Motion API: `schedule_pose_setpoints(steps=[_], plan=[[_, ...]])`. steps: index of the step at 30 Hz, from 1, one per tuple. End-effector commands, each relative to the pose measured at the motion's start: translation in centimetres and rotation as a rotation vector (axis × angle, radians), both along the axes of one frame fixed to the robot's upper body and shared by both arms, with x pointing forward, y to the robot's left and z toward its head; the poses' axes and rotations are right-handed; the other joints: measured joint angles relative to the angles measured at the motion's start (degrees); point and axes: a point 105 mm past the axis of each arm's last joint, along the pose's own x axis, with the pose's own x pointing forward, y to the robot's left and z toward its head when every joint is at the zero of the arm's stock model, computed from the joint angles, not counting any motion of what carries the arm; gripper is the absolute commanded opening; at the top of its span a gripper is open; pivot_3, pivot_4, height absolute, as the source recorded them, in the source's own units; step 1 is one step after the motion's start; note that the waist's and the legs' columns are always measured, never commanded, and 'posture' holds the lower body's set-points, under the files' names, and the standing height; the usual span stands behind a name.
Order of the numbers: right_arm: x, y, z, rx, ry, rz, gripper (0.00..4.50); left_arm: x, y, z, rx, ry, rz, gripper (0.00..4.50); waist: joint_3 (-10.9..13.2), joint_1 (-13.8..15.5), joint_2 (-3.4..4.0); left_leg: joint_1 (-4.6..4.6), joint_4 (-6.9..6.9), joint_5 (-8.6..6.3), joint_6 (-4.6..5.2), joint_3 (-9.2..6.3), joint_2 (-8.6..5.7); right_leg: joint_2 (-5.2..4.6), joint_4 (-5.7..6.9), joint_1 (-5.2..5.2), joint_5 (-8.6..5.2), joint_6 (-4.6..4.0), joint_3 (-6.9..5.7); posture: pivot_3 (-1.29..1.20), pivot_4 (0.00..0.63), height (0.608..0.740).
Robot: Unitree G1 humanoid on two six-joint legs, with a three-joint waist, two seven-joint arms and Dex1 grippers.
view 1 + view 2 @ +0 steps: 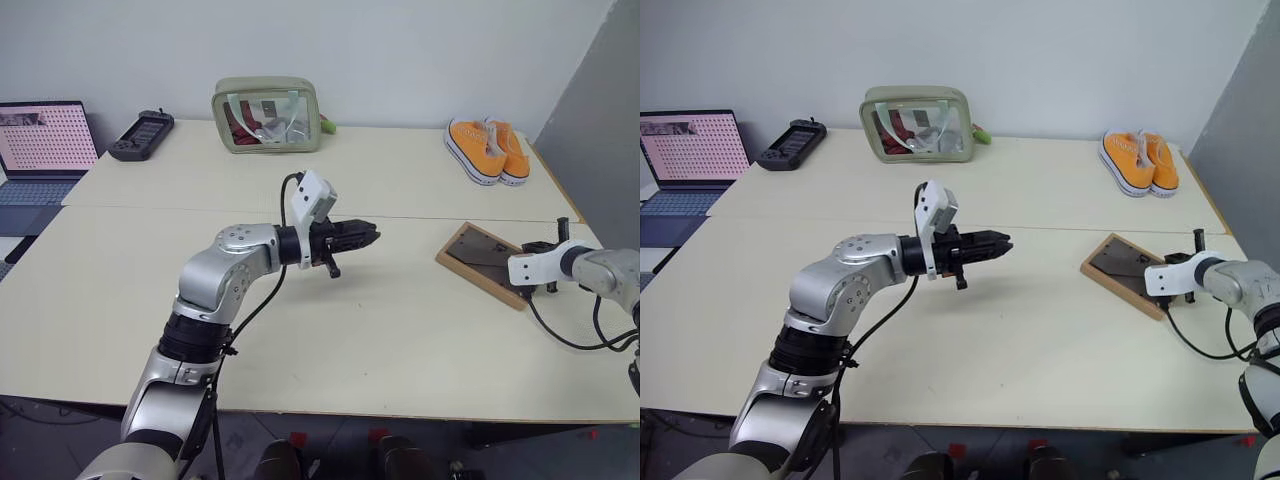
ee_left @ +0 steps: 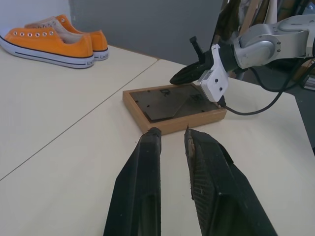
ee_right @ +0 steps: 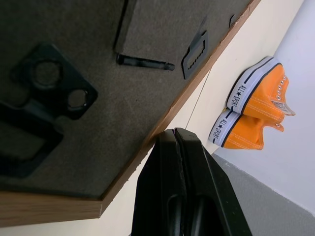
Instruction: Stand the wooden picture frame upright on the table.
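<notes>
Table (image 1: 400, 330), pale cream. Picture frame (image 1: 482, 262) lies flat on it at right, dark grey back up. Left claw (image 1: 372, 236) over table centre, fingers nearly together, empty. Right claw (image 2: 178, 78) shut, empty, tips at frame's right edge.

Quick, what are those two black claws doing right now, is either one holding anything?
Left gripper: shut, holding nothing, raised above the pale cream table.
Right gripper: shut, holding nothing, tips at the small light-wood picture frame lying grey back up.
</notes>
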Motion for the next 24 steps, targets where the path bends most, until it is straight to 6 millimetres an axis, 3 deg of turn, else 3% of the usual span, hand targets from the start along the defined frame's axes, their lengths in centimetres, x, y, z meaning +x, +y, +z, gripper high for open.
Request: schedule_pose_setpoints(steps=[1,6,12,19,24], plan=[[-0.4,0.4,-0.7,-0.008,0.081,0.031,0.00,-0.4,-0.2,1.7,-0.026,-0.055,-0.009,0.89,0.0,0.0,0.00,0.00,0.00,0.00,0.00,0.00,0.00,0.00,0.00,0.00,0.00,0.00,0.00,0.00,0.150,0.740],[-1.0,0.6,-1.6,-0.008,0.152,0.043,0.00,-0.4,-0.2,1.8,-0.034,-0.053,-0.004,0.89,0.0,-0.2,-0.02,0.05,0.00,0.00,0.00,-0.01,0.02,0.02,-0.02,0.07,0.00,0.00,-0.02,0.00,0.150,0.740],[-0.1,-0.2,-0.7,-0.054,0.117,-0.024,0.00,-0.3,-0.4,2.0,-0.042,-0.057,-0.003,0.89,0.0,-0.2,-0.02,0.09,0.02,0.00,0.00,-0.02,0.02,0.01,0.00,0.11,0.00,0.00,-0.01,0.00,0.150,0.740],[1.7,-0.3,2.5,-0.118,0.004,-0.062,0.00,-0.3,-0.4,2.1,-0.049,-0.060,0.004,0.89,0.0,-0.2,0.04,0.01,0.01,0.00,0.00,0.00,0.00,0.00,0.00,0.00,0.00,0.00,0.00,0.00,0.150,0.740],[1.6,-0.4,2.2,-0.187,0.057,-0.042,0.00,-0.3,-0.2,2.0,-0.051,-0.057,0.012,0.89,0.1,-0.2,0.11,-0.01,-0.03,0.00,0.00,0.00,0.00,0.00,0.00,-0.03,0.00,0.00,-0.01,0.00,0.150,0.740]])
